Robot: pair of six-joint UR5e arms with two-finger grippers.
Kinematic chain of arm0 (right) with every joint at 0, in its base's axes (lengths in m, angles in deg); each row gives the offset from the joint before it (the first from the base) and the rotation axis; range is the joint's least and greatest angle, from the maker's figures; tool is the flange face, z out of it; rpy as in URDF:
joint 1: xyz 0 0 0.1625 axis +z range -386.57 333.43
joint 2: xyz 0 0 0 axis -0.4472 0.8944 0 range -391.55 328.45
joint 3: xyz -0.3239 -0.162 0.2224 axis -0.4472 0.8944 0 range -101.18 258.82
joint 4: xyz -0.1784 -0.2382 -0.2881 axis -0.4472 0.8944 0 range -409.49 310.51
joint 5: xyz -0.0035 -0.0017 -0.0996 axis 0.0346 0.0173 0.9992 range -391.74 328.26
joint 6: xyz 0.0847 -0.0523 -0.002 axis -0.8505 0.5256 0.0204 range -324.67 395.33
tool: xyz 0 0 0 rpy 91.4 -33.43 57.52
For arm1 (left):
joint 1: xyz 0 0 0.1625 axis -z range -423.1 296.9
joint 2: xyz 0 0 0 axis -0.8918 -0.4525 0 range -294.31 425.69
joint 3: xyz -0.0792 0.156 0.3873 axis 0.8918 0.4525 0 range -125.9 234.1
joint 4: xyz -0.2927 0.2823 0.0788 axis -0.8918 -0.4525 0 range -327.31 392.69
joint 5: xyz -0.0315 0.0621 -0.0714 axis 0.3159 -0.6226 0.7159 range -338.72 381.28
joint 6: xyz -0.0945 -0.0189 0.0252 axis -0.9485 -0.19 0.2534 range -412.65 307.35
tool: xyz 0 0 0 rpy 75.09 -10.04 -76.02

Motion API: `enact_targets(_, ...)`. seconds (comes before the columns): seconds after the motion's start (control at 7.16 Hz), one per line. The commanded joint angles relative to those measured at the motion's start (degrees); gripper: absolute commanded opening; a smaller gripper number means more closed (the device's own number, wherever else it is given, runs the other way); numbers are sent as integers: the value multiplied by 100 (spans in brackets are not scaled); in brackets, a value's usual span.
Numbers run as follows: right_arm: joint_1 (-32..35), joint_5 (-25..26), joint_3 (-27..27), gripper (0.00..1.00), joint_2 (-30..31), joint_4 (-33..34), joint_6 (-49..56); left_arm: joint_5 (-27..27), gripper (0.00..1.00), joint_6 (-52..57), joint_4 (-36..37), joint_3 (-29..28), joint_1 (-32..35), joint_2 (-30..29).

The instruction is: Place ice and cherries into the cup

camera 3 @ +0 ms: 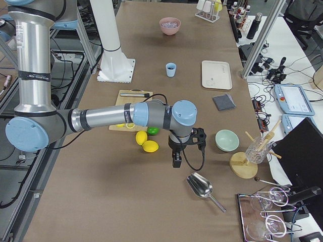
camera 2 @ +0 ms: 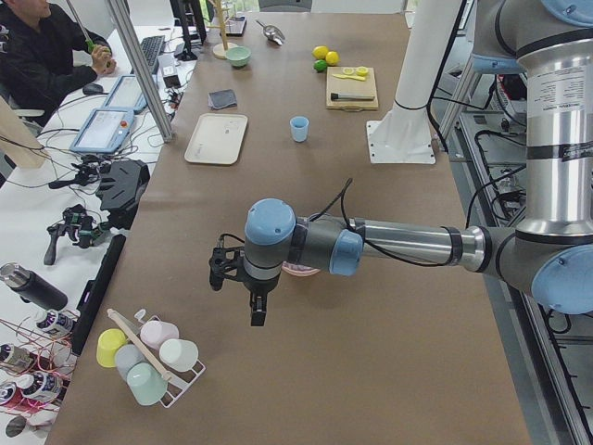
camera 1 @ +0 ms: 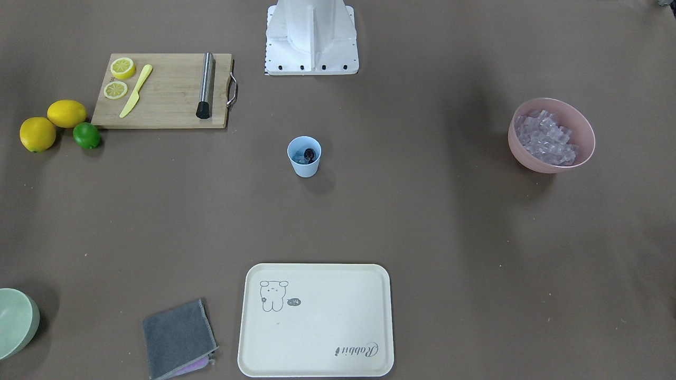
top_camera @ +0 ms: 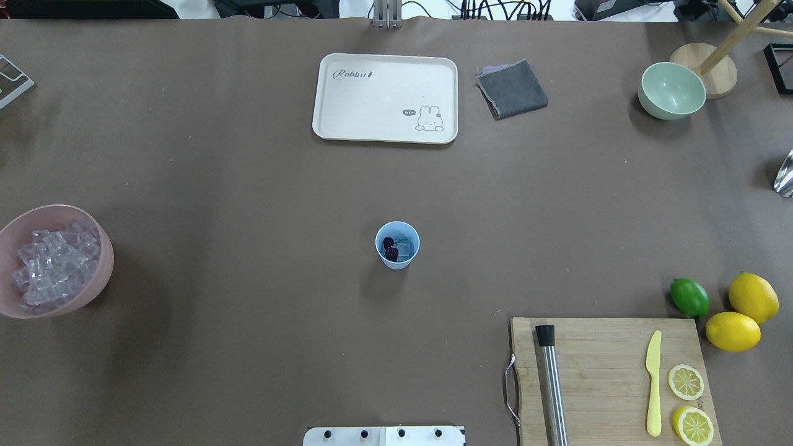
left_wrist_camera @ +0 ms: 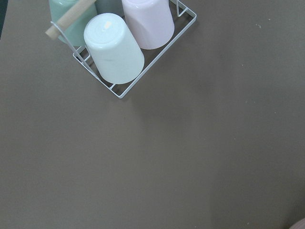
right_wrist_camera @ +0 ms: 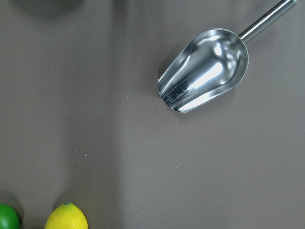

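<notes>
The light blue cup (top_camera: 397,244) stands upright at the middle of the table, also in the front view (camera 1: 304,157). Inside it lie the dark cherries (top_camera: 390,248) and a clear ice cube (top_camera: 406,249). The pink bowl (top_camera: 93,232) at the table's left end holds several ice cubes (top_camera: 52,266). My left gripper (camera 2: 258,311) hangs over the table's left end near a cup rack, far from the cup. My right gripper (camera 3: 176,160) hangs over the right end near a metal scoop. Neither shows its fingers clearly; I cannot tell if they are open or shut.
A cutting board (top_camera: 607,353) carries a metal rod (top_camera: 551,384), a yellow knife (top_camera: 653,384) and lemon halves. A lime (top_camera: 689,297) and two lemons lie beside it. A cream tray (top_camera: 385,98), grey cloth (top_camera: 512,88) and green bowl (top_camera: 671,90) sit at the far edge. A scoop (right_wrist_camera: 205,69) lies below my right wrist.
</notes>
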Motion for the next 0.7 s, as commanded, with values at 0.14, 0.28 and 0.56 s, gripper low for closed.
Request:
enact_targets(0.14,-7,78,138,100,-25,-33,46,-47,98,-17,17,9,0,-9)
enact_targets(0.28,2,69,138,100,-7,-50,54,-39,98,-18,17,9,0,-9)
enact_targets(0.56,2,61,138,100,-7,-41,54,-4,98,-9,8,18,0,0)
